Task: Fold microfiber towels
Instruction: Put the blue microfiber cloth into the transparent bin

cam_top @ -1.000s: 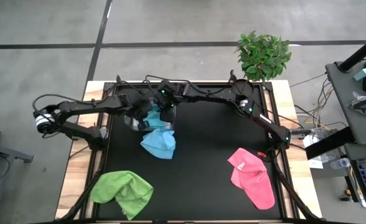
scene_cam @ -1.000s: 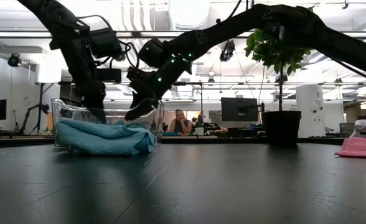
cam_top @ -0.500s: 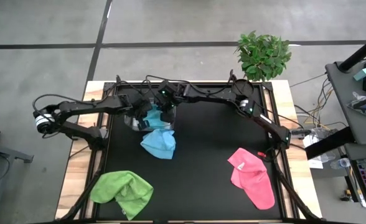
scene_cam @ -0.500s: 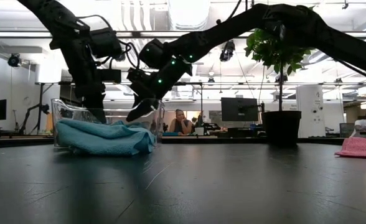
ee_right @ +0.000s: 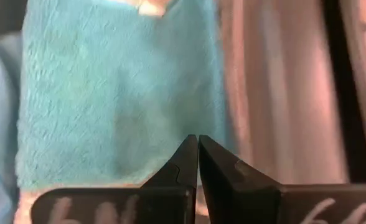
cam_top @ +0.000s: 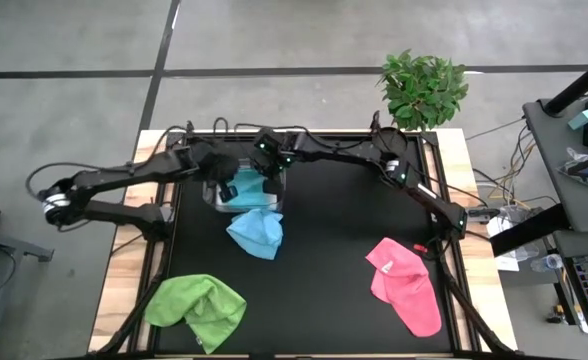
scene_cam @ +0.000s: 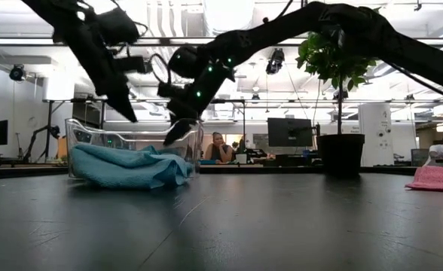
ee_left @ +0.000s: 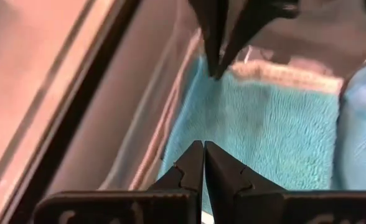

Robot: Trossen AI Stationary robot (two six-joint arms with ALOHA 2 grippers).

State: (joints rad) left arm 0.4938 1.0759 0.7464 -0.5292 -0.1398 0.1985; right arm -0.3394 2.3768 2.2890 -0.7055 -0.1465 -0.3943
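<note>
A clear plastic tub (cam_top: 214,190) stands at the table's far side with a teal-blue towel (cam_top: 244,188) lying in it. A lighter blue towel (cam_top: 256,232) lies crumpled on the table against the tub's near side. A lime green towel (cam_top: 196,308) lies at the near left and a pink towel (cam_top: 406,285) at the near right. No pale grey-white towel shows. My left gripper (scene_cam: 132,117) is shut and empty, above the tub's rim. My right gripper (scene_cam: 172,140) is shut, its tips low inside the tub over the teal towel (ee_right: 121,93). My right gripper points slanting down into the tub, and its shut fingertips (ee_left: 215,70) stand at the teal towel's far edge by the tub wall. I cannot tell whether they touch the cloth.
A potted plant (cam_top: 423,88) stands at the table's far right corner. Bare black table lies between the tub and the pink towel. In the low view a person (scene_cam: 221,149) sits in the room behind the table.
My left gripper has risen out of the tub to above its rim and drawn a little toward the table's left edge, staying shut. My right gripper has stayed low in the tub.
</note>
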